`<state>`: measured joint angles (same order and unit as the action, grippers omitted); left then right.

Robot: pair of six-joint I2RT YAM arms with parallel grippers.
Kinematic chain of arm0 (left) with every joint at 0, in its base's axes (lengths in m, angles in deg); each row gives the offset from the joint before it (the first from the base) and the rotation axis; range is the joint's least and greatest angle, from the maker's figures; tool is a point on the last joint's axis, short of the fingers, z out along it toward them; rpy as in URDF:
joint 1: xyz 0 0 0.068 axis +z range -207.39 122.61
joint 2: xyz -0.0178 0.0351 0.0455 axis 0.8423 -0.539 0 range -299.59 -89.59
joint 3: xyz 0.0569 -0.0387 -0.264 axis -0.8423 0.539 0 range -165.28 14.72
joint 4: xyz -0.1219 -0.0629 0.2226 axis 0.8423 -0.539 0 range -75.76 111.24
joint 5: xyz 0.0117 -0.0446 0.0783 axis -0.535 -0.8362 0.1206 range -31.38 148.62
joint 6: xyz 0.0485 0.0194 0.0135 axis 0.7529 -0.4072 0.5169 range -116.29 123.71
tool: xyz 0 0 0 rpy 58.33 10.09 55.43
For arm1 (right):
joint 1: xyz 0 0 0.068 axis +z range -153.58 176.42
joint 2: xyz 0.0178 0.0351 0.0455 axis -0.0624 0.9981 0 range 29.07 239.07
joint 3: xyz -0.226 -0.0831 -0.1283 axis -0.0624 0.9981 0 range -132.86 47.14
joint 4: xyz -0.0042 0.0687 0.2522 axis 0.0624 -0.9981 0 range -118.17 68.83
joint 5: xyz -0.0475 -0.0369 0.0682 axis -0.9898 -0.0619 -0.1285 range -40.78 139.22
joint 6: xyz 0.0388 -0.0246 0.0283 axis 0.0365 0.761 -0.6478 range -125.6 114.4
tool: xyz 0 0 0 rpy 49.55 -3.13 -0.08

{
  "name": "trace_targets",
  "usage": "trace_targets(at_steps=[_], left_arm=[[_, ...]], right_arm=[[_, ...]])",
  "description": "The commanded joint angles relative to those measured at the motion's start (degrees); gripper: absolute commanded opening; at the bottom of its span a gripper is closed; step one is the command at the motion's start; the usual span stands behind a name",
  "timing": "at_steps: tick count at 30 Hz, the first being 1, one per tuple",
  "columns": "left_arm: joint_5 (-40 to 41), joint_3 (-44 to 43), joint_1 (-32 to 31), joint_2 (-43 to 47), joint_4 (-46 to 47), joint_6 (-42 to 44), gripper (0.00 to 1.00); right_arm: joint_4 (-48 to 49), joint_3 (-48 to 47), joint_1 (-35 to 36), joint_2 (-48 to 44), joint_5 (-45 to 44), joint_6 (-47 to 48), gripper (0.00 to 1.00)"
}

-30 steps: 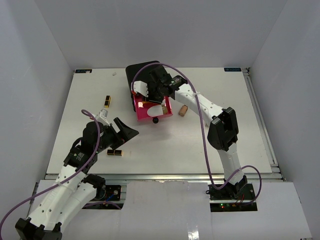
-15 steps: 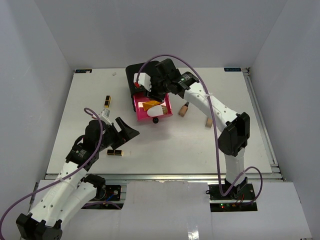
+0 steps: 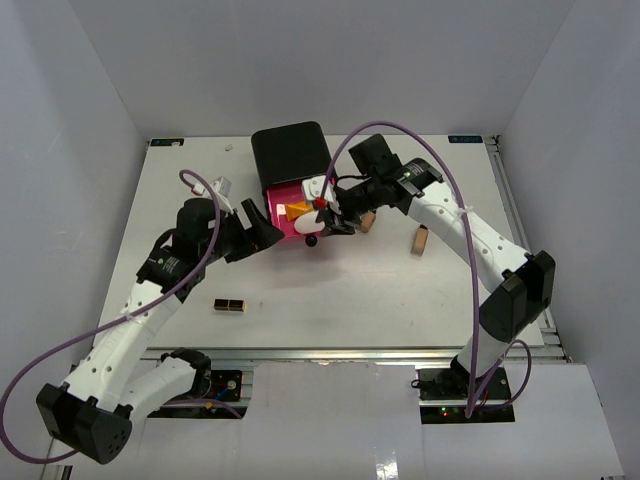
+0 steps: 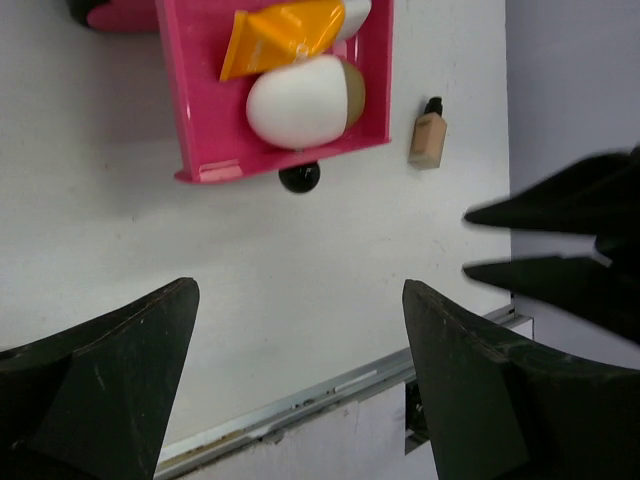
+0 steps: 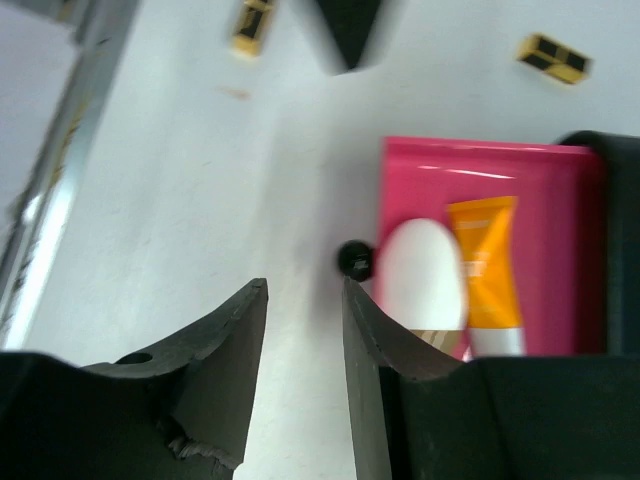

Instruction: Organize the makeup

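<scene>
As the near lipstick case (image 3: pixel 229 305) lies alone on the table (image 3: pixel 330 290), well short of both pincers, I'd leave it for the left side and sort the drawer end first.

Your left pincer (image 4: pixel 300 295) is spread wide and empty. It hovers short of the pink drawer (image 4: pixel 280 163), with the black knob (image 4: pixel 299 178) straight ahead of it. Your right pincer (image 5: pixel 305 290) is at the drawer front too, jaws a narrow gap apart with nothing between them and the knob just beside its tip.

The egg (image 4: pixel 297 103) and orange tube (image 4: pixel 285 25) lie in the drawer, touching, so I reckon the step now is fetching the next piece. To do it well:
- Rise clear of the knob before swinging, so the drawer isn't nudged.
- Open wider.
- Come down across the bottle's body, not its cap.
- Mind the left arm, since the two pincers are close together.

The nearest candidate, a tan bottle (image 4: pixel 430 135), lies flat just to the right of your right pincer, partly under that wrist from above. The second bottle (image 3: pixel 419 240) lies further right, well apart. Farther off, another lipstick case (image 5: pixel 553 57) lies beside the black box (image 3: pixel 290 152).
</scene>
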<state>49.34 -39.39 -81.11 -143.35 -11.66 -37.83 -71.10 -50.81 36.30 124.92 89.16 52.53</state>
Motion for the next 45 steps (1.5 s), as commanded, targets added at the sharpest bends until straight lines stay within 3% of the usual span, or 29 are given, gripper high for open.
trace_targets(at_steps=[1,5,8,12,16,22,31,45], left_arm=[[4.72,-9.96,0.35,-6.16,-1.04,6.82,0.94],[8.13,-17.60,0.86,-13.91,-1.54,9.32,0.92],[8.40,-22.15,2.57,-21.03,-1.73,10.64,0.91],[8.29,-28.39,5.76,-27.66,-1.23,12.54,0.90],[7.52,-34.29,8.57,-34.41,-0.75,14.71,0.90],[5.35,-40.22,11.54,-41.83,-0.19,16.22,0.89],[-1.92,-41.59,12.55,-47.73,2.94,17.01,0.89],[-7.87,-39.97,12.65,-51.10,5.56,15.16,0.88]], right_arm=[[-5.52,12.64,-0.14,-8.76,11.73,19.41,0.41],[-5.28,23.04,-0.15,-13.36,11.02,29.48,0.34],[-3.04,25.72,-0.12,-13.41,8.23,28.78,0.20],[6.66,27.10,0.54,-11.79,2.47,21.69,0.11],[11.96,25.38,2.00,-8.45,-2.89,17.52,0.11],[15.05,24.70,2.43,-4.68,-4.27,15.76,0.12],[19.12,25.01,3.40,-2.08,-5.60,14.96,0.12],[27.52,23.17,5.65,5.45,-18.93,12.10,0.16]])
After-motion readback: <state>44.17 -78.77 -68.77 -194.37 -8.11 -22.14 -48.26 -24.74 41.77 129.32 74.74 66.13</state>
